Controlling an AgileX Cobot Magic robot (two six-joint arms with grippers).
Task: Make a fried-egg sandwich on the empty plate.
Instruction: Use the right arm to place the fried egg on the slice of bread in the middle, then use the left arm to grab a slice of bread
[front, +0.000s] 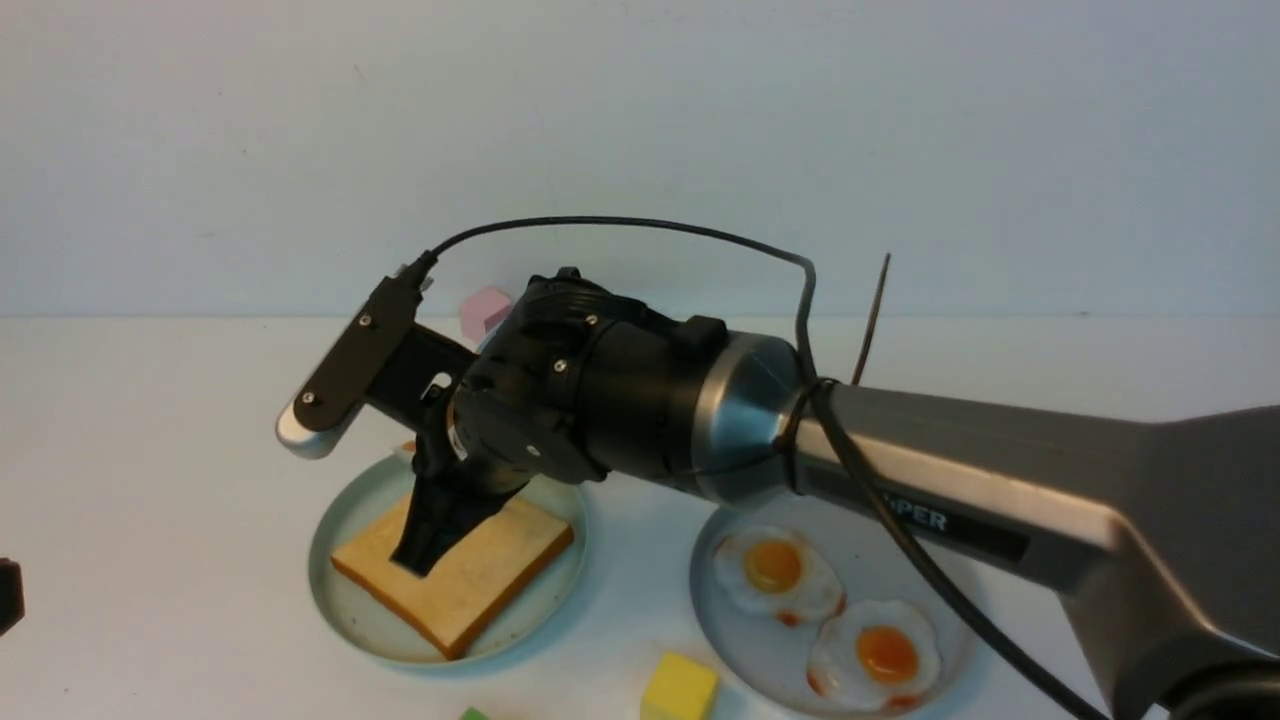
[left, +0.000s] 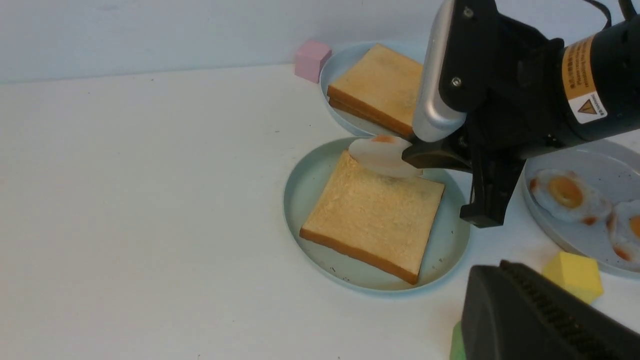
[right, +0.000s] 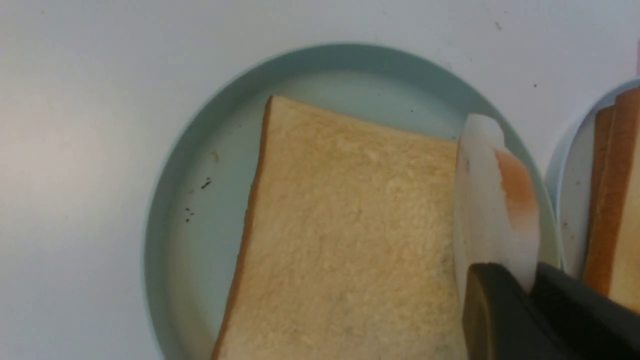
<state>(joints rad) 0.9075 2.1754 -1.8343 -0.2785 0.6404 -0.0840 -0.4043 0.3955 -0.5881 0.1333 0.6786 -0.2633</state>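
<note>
One golden toast slice (front: 470, 580) lies flat on the pale mint plate (front: 340, 590). My right gripper (right: 530, 277) is shut on the rim of a white fried egg (left: 381, 156) with an orange yolk. The egg hangs tilted on edge over the far corner of that toast (left: 375, 215). Whether it touches the toast I cannot tell. In the front view the right arm (front: 620, 400) hides the egg. My left gripper (left: 492, 287) is shut and empty, high and to the near side of the plate (left: 300, 200).
Behind the mint plate, a light-blue plate (left: 332, 75) holds two stacked toast slices (left: 380, 85). A grey plate (front: 720, 640) on the right carries two fried eggs (front: 775, 570). A pink cube (left: 311, 60), a yellow cube (front: 680, 690) and a green block (left: 456, 345) lie around the plates.
</note>
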